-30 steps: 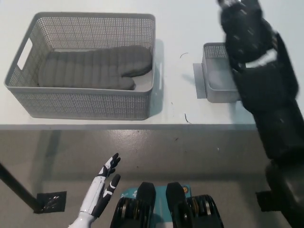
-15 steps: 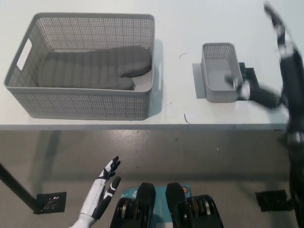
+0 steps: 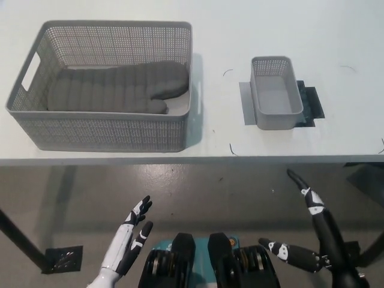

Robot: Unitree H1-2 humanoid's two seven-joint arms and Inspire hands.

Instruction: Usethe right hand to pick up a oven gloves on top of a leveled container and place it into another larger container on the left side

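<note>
Grey quilted oven glove point(image 3: 117, 88) lies flat in large basket point(image 3: 108, 129); right hand point(image 3: 315, 240) empty, fingers spread.

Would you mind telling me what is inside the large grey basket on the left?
A grey quilted oven glove lies flat inside the large mesh basket, thumb toward the near wall. It covers most of the floor, so anything beneath it cannot be seen.

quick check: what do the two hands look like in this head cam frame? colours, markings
Left hand: white shell on a slim white forearm, with black patches along the fingers and dark fingertips. Right hand: black throughout, slender tapered fingers with small white markings near the knuckles, on a black forearm. No loose cables visible on either.
</note>
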